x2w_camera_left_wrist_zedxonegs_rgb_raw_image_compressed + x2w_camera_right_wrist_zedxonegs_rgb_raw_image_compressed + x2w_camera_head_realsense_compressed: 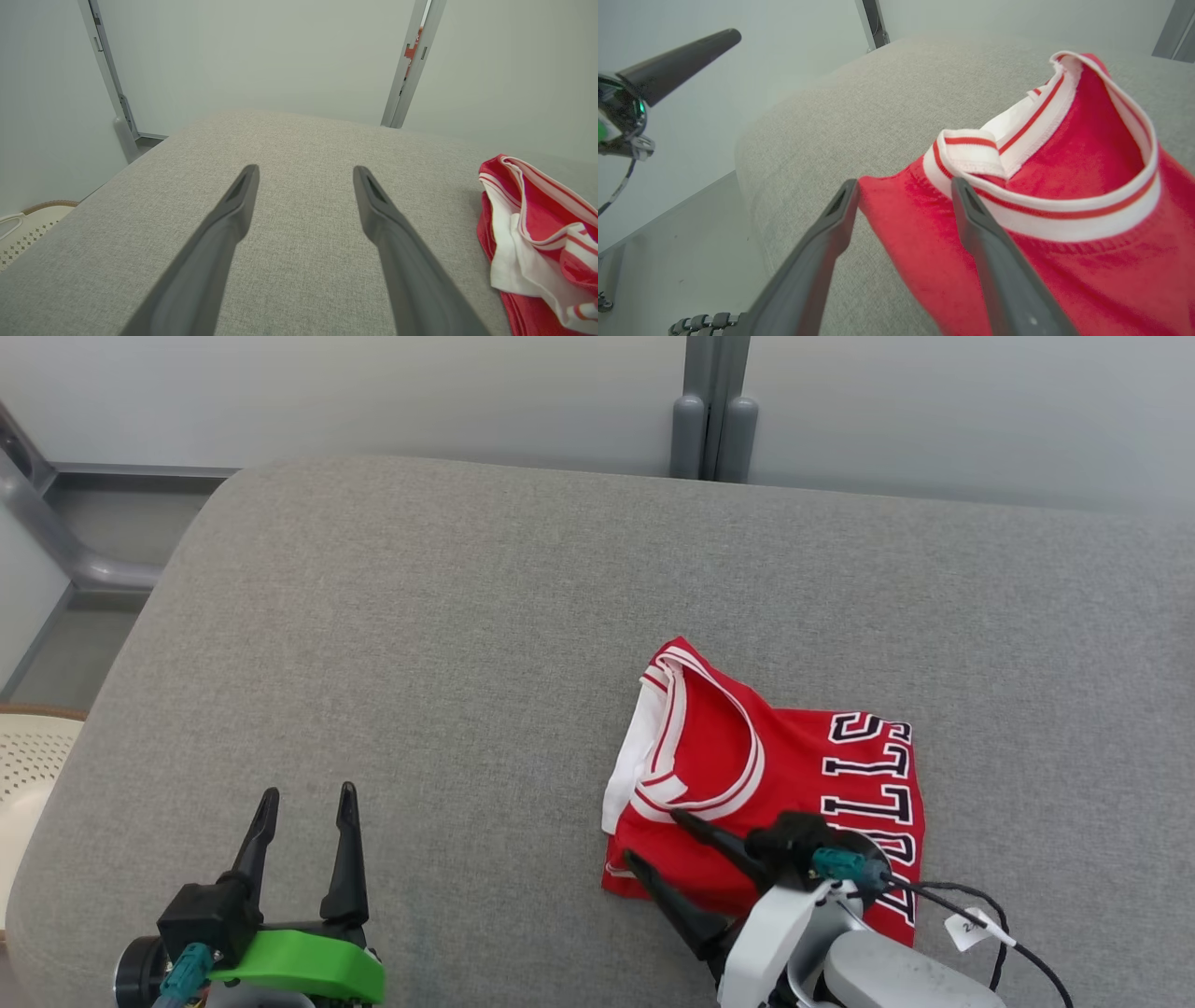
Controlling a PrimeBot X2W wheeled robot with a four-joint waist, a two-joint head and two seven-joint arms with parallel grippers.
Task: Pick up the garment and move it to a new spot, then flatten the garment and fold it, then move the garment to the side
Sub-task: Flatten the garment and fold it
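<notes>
**A:** Nearest us, at seven o'clock in the head view, our left gripper (309, 791) hung over bare grey bench (467, 616). Its two fingers were spread wide with nothing between them.

**B:** At five o'clock we had the right gripper (651, 834), its fingers also spread. The tips were at the near left corner of the garment (794, 756) and pinched nothing. We could not tell whether they touched the cloth.

**A:** We saw the garment lying folded on the bench at about four o'clock. It was a red jersey with its white-and-red collar toward nine and its black lettering toward three.

**B:** Farther off at nine o'clock, a cream perforated basket (28, 756) sat beside the bench. At twelve, a grey post (709, 420) stood between pale wall panels.
</notes>
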